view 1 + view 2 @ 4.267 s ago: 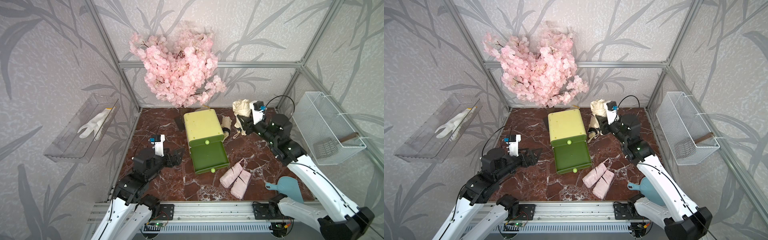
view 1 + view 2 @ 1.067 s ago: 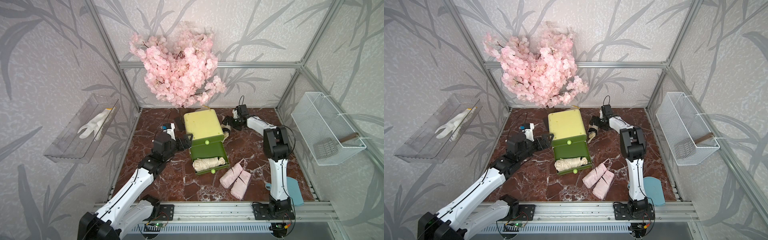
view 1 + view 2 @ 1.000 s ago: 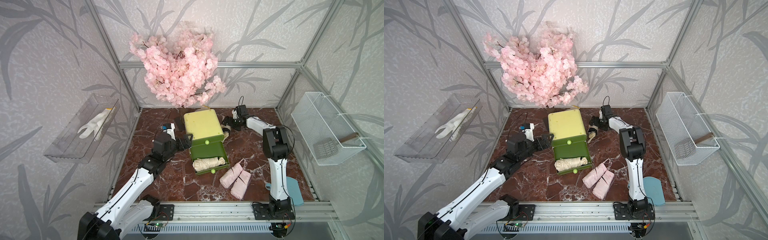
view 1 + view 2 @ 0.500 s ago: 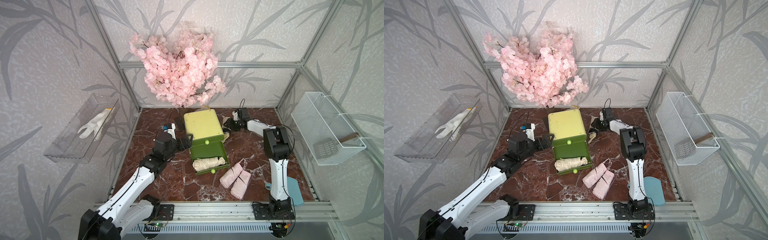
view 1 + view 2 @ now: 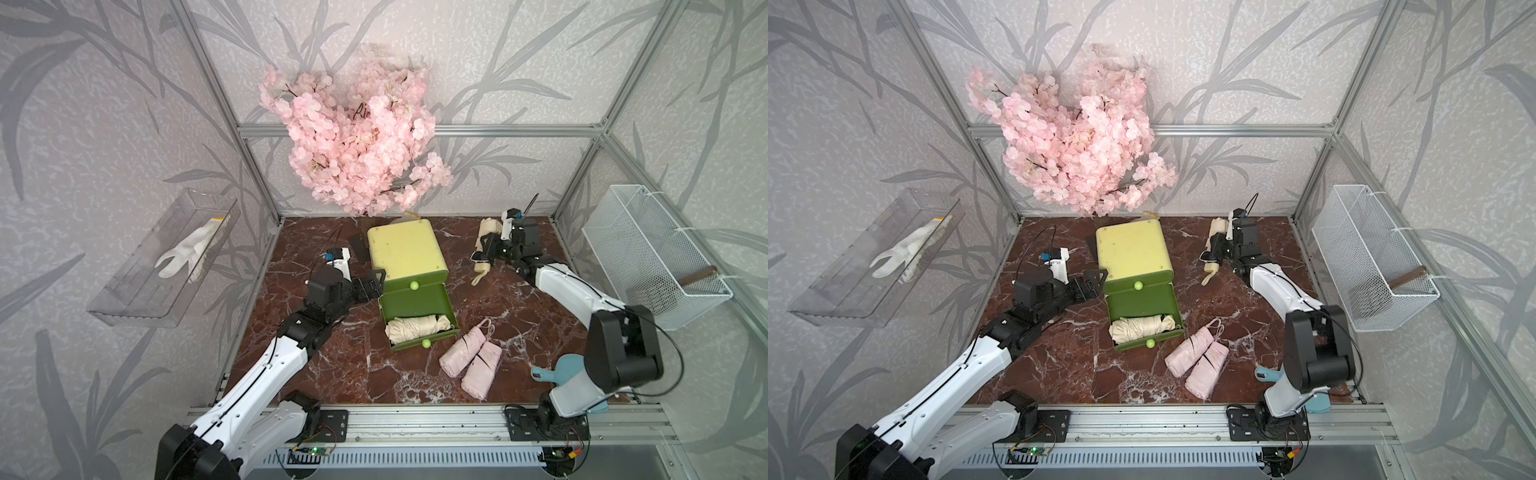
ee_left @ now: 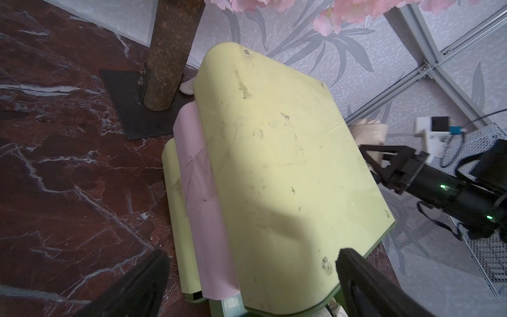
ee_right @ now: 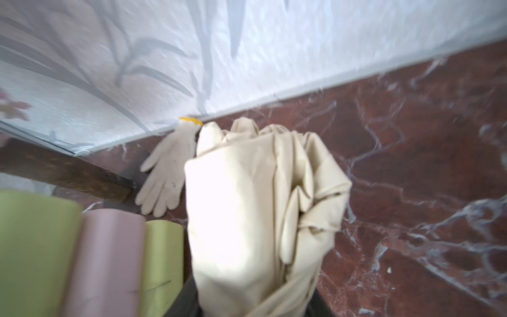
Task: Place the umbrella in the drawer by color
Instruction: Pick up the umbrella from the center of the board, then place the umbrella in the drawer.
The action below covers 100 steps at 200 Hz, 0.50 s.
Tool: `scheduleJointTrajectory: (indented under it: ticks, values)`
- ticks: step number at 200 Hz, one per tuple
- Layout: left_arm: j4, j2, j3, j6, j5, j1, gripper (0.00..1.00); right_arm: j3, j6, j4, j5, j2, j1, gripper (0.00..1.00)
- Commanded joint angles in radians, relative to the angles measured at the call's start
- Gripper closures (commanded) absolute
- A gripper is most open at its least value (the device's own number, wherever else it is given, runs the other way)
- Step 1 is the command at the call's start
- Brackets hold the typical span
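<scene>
**Right arm stretched to the back, clamped on the cream umbrella**
Your right gripper (image 5: 490,249) grips the cream umbrella (image 5: 484,231) just right of the drawer unit (image 5: 405,249). The umbrella's long axis runs back to front, with the canopy end toward the rear wall and the handle end forward. Your left gripper (image 5: 372,284) hovers wide open at the unit's left side.

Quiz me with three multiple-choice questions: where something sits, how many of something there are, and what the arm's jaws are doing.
1. One cream umbrella lies where, relative to the open green drawer? A inside; B behind; C underneath.
2. Pink umbrellas on the table: A one; B two; C four.
3. The right jaws are: A wide open, empty; B shut on a second cream umbrella; C out of sight.
Answers: A, it lies across the front of the pulled-out drawer; B, a pair lies side by side; B, the wrist view shows cloth clamped.
</scene>
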Motion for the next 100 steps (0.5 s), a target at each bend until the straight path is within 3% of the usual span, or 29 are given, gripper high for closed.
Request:
scheduleJointTrajectory:
  ticks: [1,21,48,75,100]
  values:
    - [-0.001,-0.016,0.018,0.011,0.004,-0.005,0.00,-0.090,-0.272,0.201,0.123,-0.215,0.110,0.63]
    - [0.000,-0.022,0.022,0.013,0.003,-0.006,0.00,-0.157,-0.458,0.266,0.087,-0.362,0.223,0.62]
    - [0.002,-0.031,0.017,0.009,0.003,-0.006,0.00,-0.147,-0.500,0.230,-0.135,-0.456,0.297,0.62]
    - [-0.005,-0.040,0.012,0.003,0.007,-0.006,0.00,-0.142,-0.602,0.220,-0.290,-0.452,0.403,0.62]
    - [-0.016,-0.046,0.013,0.002,0.012,-0.006,0.00,-0.133,-0.728,0.222,-0.392,-0.358,0.473,0.62]
